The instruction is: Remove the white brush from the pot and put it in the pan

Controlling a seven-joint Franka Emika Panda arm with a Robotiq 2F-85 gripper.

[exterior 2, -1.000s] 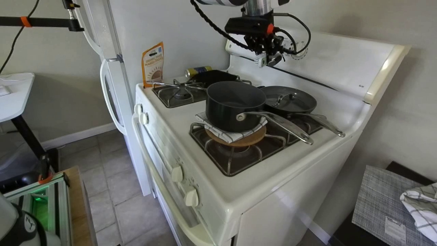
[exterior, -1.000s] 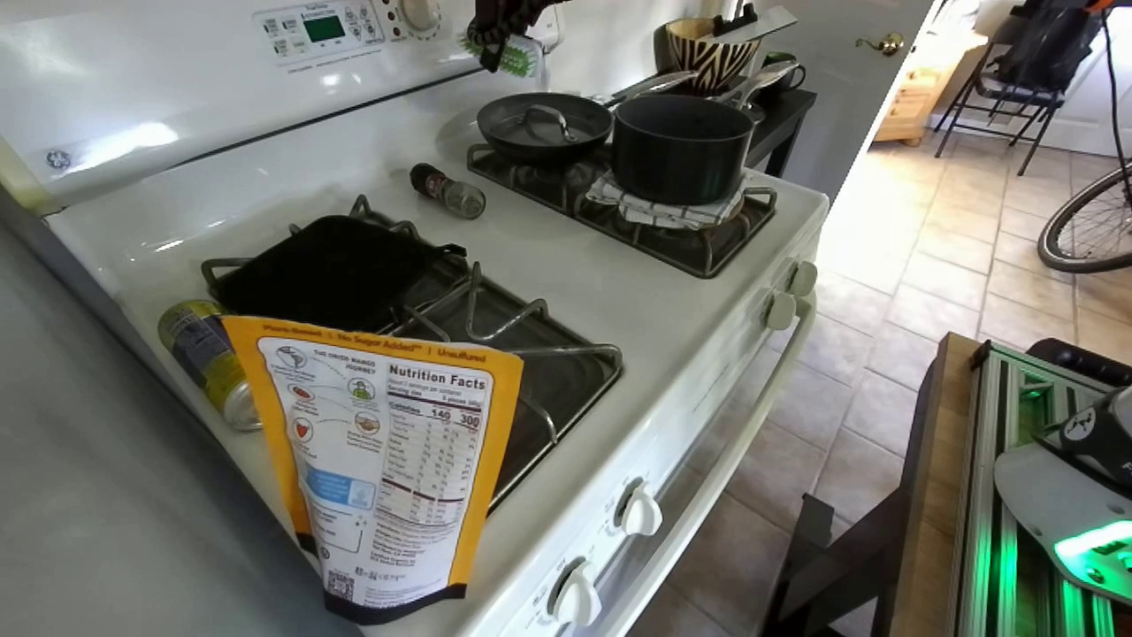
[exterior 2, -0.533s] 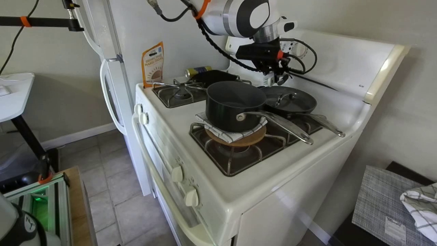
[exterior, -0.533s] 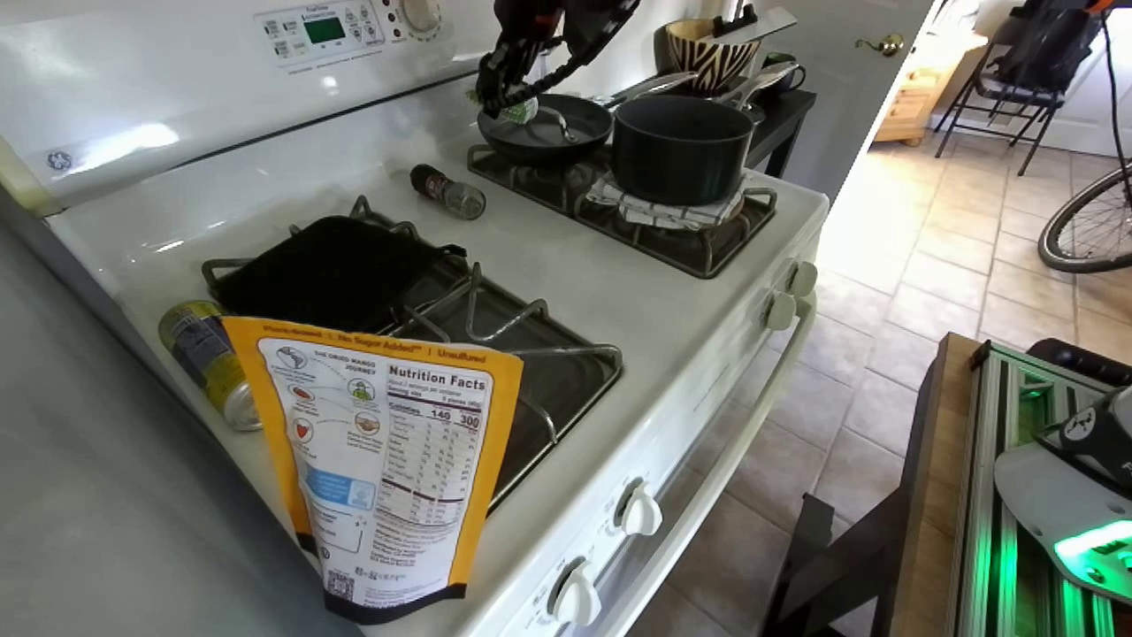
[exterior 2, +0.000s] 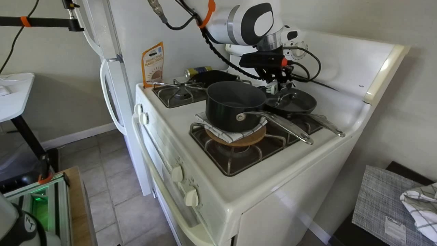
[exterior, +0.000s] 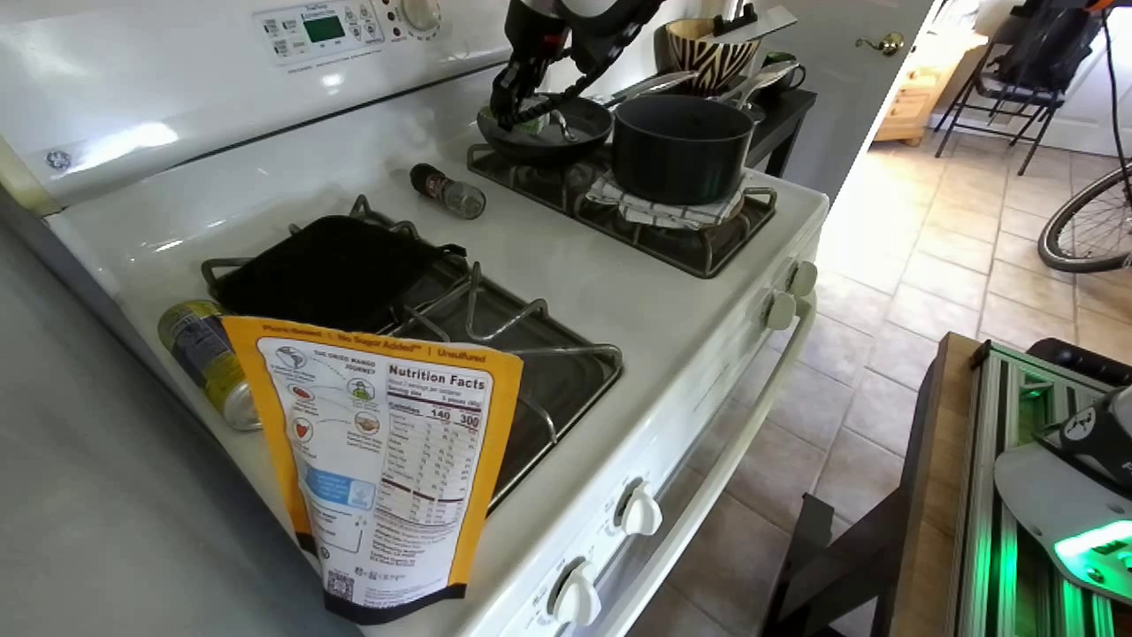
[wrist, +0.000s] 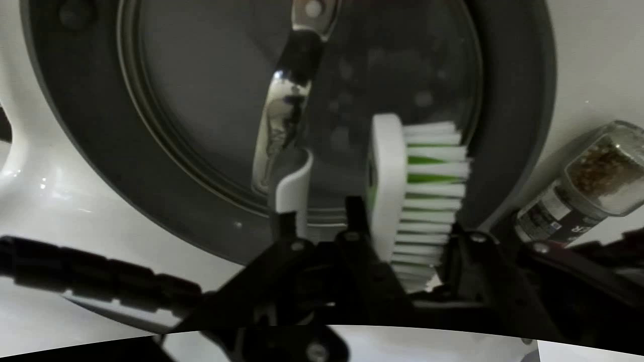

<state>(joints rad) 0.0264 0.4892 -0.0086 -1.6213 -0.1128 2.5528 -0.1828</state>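
Observation:
My gripper (wrist: 405,223) is shut on the white brush (wrist: 390,181), with a black finger on each side of the brush head. The bristles, white and green, face right in the wrist view. The brush's curved white grip shows to the left. In both exterior views the gripper (exterior: 513,106) (exterior 2: 278,85) holds the brush (exterior: 534,126) (exterior 2: 272,88) over the left part of the pan (exterior: 548,152) (exterior 2: 307,102). A gap below the brush is hard to judge. The pan (wrist: 523,75) has an arched metal handle (wrist: 282,110) inside. The tall black pot (exterior: 681,159) (exterior 2: 235,114) stands beside it.
The pot rests on a checked cloth (exterior: 676,212). A spice jar (exterior: 448,191) lies beside the pan and also shows in the wrist view (wrist: 588,181). The stove's back panel (exterior 2: 341,68) rises behind the pan. A black griddle (exterior: 327,274), a can and a pouch (exterior: 380,469) are farther off.
My gripper has come down with the brush, from beside the stove's back panel to low over the pan. The pot and pan have not moved.

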